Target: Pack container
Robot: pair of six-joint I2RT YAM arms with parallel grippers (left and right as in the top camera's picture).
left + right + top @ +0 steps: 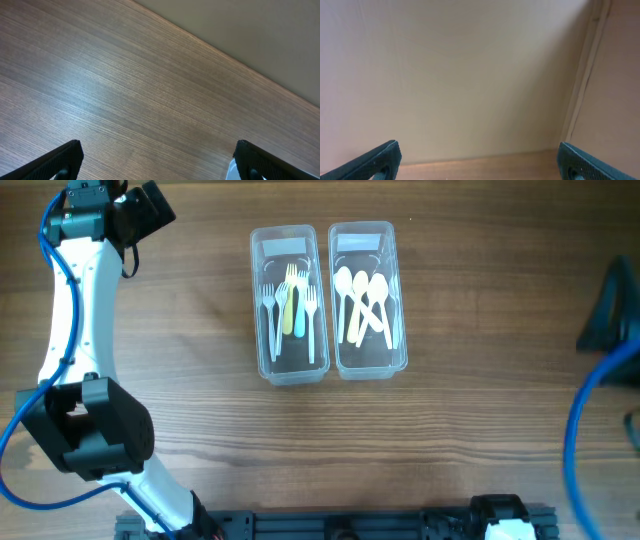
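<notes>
Nearest, at the left gripper (160, 167): fingers (62, 160) spread wide, pinching nothing, touching nothing — just bare wood of the table (125, 85) below. Likewise at the right gripper (480, 167): spread wide, empty, facing a beige wall (450, 70) past a thin strip of tabletop. Farther out, mid-table in the overhead view, two clear tubs side by side, lids off: forks (290, 300) in the fork container (255, 300), pale spoons (362, 295) in the spoon container (403, 300) — well apart from both grippers. Left arm (75, 310) stretched along the left edge.
</notes>
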